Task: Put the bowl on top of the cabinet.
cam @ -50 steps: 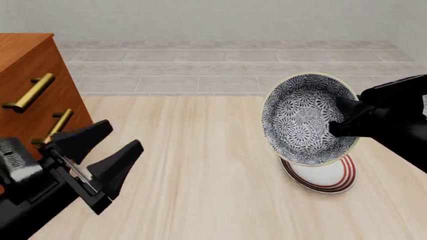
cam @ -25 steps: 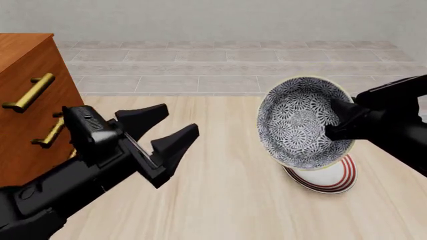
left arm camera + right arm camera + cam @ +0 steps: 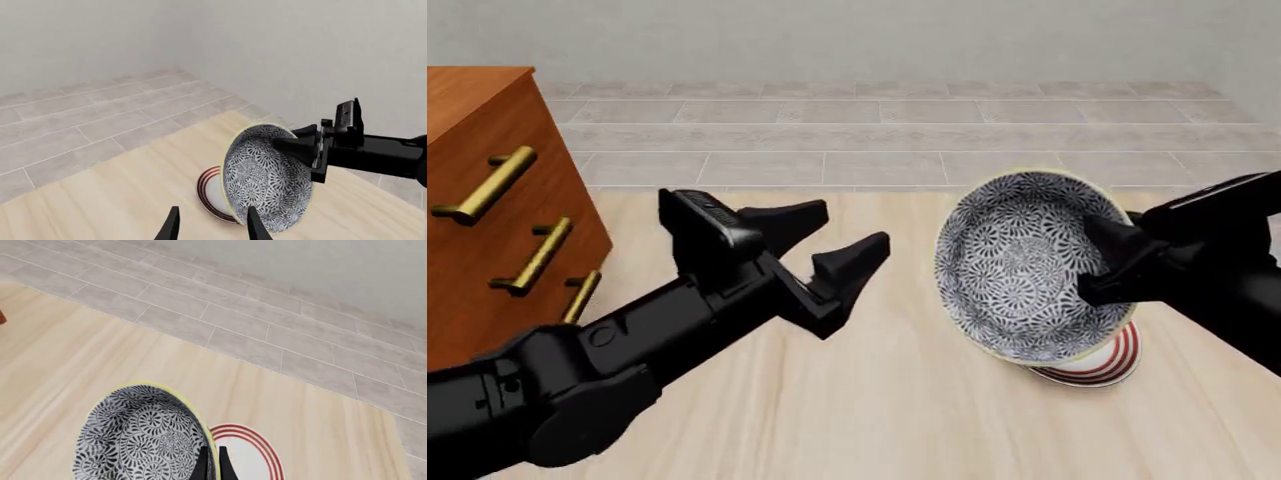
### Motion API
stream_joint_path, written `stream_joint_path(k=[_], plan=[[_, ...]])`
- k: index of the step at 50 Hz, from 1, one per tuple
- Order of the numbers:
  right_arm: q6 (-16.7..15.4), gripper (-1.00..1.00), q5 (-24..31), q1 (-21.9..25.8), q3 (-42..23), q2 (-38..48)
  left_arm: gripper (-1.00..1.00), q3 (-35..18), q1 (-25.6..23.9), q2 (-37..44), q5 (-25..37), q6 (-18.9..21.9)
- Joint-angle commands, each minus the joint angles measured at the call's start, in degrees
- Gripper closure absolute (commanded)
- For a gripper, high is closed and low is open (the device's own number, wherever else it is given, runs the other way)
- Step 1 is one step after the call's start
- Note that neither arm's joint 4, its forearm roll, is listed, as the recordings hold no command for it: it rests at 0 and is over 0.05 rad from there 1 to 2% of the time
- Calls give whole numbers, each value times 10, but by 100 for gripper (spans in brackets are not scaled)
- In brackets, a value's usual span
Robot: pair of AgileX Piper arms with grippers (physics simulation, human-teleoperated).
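One bowl (image 3: 1030,266), blue floral, held tipped on edge above the red-ringed plate (image 3: 1088,362), underside facing the left arm. Right gripper (image 3: 1098,268) is clamped on its rim, one finger inside and one outside, which is why it hangs sideways. Left gripper (image 3: 834,252) has its jaws spread with nothing in them, aimed at the bowl from mid-table, likely for a handover since the cabinet (image 3: 494,200) sits far left. Cabinet top is bare where it shows

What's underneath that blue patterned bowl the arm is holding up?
Under the tilted bowl, pinched at its rim by the right gripper, a white plate with red rings lies on the table. The bowl covers most of the plate; only its near edge shows.
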Motion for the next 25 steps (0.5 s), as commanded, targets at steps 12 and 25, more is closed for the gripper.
stream_joint_path(k=[12,25], plan=[[7,100,-4,32,14,-10,-100,-36,-17,80,-20,-39],[3,100,12,41,26,-38,-100,-47,-15,112,-27,-43]])
